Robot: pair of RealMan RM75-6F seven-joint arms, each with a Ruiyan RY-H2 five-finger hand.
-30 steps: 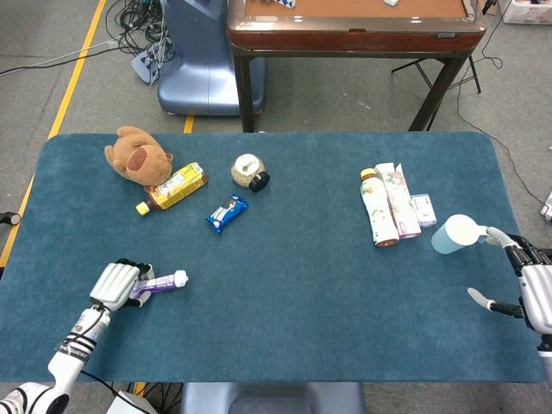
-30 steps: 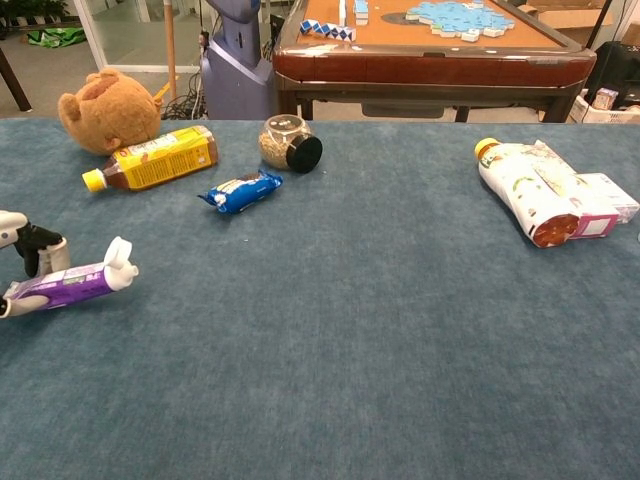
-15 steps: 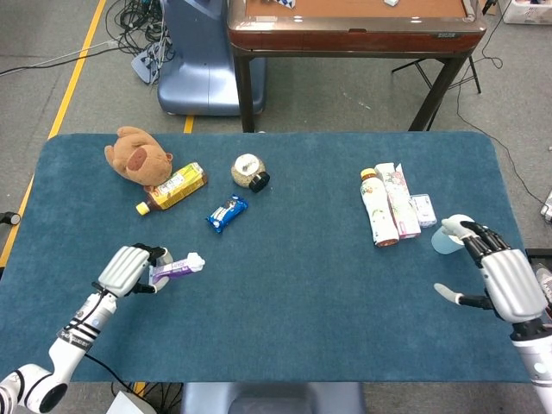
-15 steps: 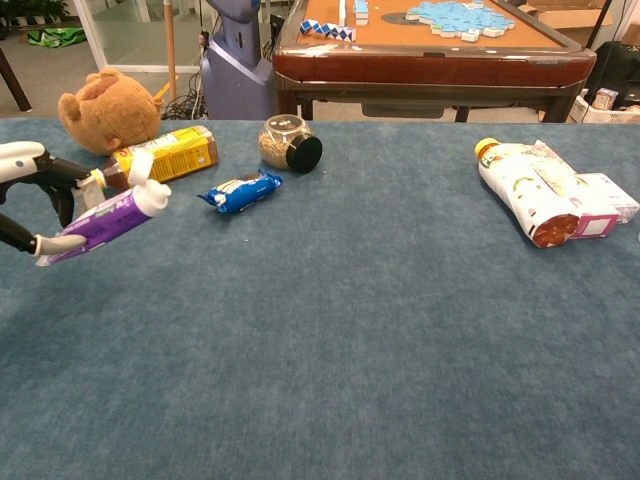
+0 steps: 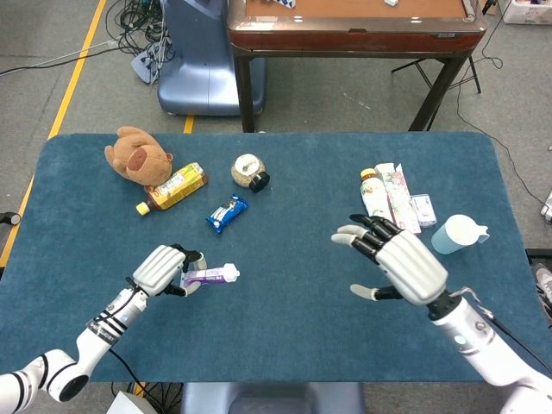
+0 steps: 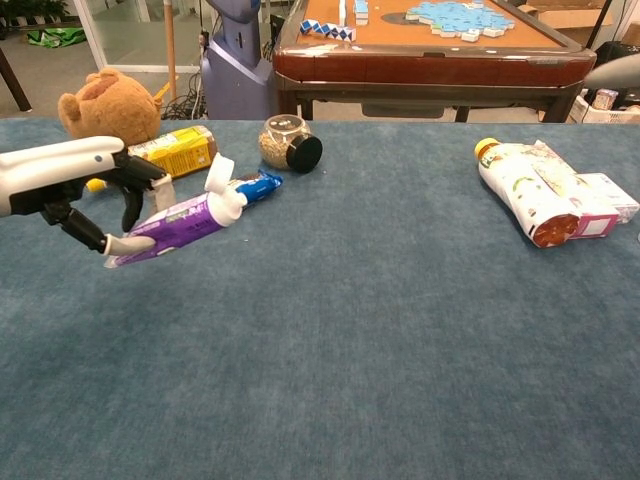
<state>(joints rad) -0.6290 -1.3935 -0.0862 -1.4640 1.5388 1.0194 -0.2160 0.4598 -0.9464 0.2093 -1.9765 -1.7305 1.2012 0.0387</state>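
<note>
left hand (image 5: 164, 269): gripping the purple end of a tube (image 5: 210, 276), fingers curled around it; in the chest view the hand (image 6: 95, 195) is holding the tube (image 6: 180, 220) off the cloth, tilted, white cap up and pointing to the right.
tube: sitting in the left hand over the near left part of the table (image 5: 285, 345), in front of the snack pack (image 5: 228, 212); in the chest view its cap is overlapping the pack (image 6: 250, 187).
right hand (image 5: 398, 263): hovering over the table with fingers spread wide and thumb out, holding nothing; only a blurred edge is showing at the top right of the chest view.
near the right hand: a bottle (image 5: 377, 209), a carton (image 5: 398, 200) and a small box (image 5: 423, 210) are lying side by side just beyond it; a pale blue cup (image 5: 454, 234) is standing to its right.
far left: a teddy bear (image 5: 134, 155) is lying against a yellow bottle (image 5: 172, 188).
middle back: a jar (image 5: 249, 172) with a black lid is lying on its side, near the snack pack.
behind the table: a brown table (image 5: 345, 30) is standing on the grey floor.
</note>
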